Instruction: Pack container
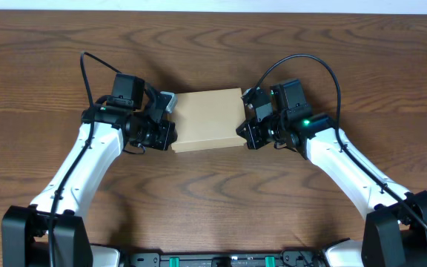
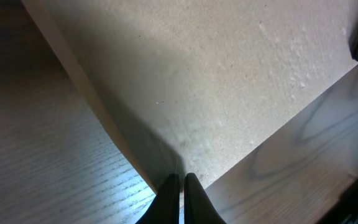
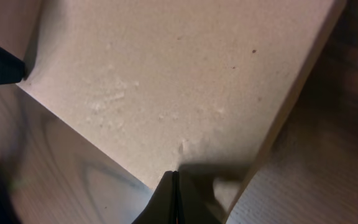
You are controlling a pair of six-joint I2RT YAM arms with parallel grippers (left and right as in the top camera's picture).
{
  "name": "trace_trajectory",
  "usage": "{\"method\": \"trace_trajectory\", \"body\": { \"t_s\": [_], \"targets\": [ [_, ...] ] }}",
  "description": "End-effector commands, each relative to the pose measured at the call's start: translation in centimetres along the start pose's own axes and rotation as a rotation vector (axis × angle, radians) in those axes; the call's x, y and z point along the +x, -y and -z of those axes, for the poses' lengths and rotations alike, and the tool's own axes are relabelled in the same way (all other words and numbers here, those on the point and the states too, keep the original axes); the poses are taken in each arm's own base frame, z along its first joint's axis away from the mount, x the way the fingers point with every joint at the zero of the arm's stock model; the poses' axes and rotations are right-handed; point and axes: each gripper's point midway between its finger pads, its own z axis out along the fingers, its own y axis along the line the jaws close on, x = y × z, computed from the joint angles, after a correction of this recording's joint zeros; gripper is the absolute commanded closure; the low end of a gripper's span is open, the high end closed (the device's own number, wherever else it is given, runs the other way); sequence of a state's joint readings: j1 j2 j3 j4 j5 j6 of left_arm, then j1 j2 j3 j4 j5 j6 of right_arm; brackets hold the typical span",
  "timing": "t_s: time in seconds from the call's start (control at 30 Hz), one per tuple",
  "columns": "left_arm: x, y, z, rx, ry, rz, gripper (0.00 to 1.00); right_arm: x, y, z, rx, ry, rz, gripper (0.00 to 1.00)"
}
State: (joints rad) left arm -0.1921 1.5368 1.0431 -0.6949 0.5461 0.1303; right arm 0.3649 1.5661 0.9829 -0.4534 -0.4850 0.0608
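The container is a plain tan cardboard box lying flat at the table's middle, lid closed. It fills the left wrist view and the right wrist view. My left gripper is shut, its tips pressing on the box's near left corner. My right gripper is shut, its tips on the box's near right corner. No pens or markers show.
The brown wooden table surrounds the box. Both arms reach in from the front edge, their cables arching above the wrists.
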Motion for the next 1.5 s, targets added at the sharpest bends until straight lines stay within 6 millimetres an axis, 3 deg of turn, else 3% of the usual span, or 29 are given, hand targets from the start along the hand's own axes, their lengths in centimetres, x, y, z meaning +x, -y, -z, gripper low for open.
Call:
{"method": "trace_trajectory", "body": {
  "t_s": [0.0,0.13,0.23,0.43,0.53,0.7,0.9,0.93,0.97,1.0,1.03,1.47],
  "targets": [
    [0.1,0.9,1.1,-0.002,0.010,-0.013,0.94,-0.3,-1.9,1.1,-0.062,0.010,0.010,0.99],
    [0.0,2.7,4.8,-0.015,0.094,-0.057,0.94,-1.7,-4.0,5.2,-0.057,0.096,0.057,0.99],
    [1.0,4.1,7.8,-0.038,0.150,-0.089,0.94,-1.6,-5.3,8.7,-0.033,0.156,0.087,0.99],
    [5.2,7.3,11.9,-0.024,0.202,-0.149,0.94,2.2,-6.9,14.3,0.046,0.182,0.124,0.99],
    [7.8,8.6,12.0,-0.003,0.210,-0.203,0.94,5.1,-6.6,15.3,0.104,0.175,0.136,0.98],
    [11.8,8.5,9.5,0.038,0.226,-0.193,0.94,9.4,-6.5,14.4,0.074,0.207,0.118,0.98],
    [13.5,7.2,6.9,0.054,0.258,-0.128,0.94,12.2,-5.8,12.2,0.015,0.249,-0.002,0.99],
    [13.5,7.2,7.0,0.055,0.262,-0.122,0.94,12.2,-5.7,12.1,0.012,0.254,-0.019,0.87],
    [13.3,7.3,7.0,0.057,0.269,-0.117,0.84,12.2,-5.7,12.0,0.011,0.257,-0.026,0.62],
    [13.1,7.3,7.1,0.058,0.278,-0.105,0.47,12.1,-5.6,12.0,0.011,0.258,-0.032,0.01],
    [12.9,7.4,7.1,0.061,0.285,-0.102,0.05,12.1,-5.6,11.9,0.011,0.256,-0.033,0.01],
    [13.2,7.2,7.0,0.057,0.273,-0.094,0.05,13.2,-5.4,11.6,0.013,0.206,-0.064,0.01]
  ]
}}
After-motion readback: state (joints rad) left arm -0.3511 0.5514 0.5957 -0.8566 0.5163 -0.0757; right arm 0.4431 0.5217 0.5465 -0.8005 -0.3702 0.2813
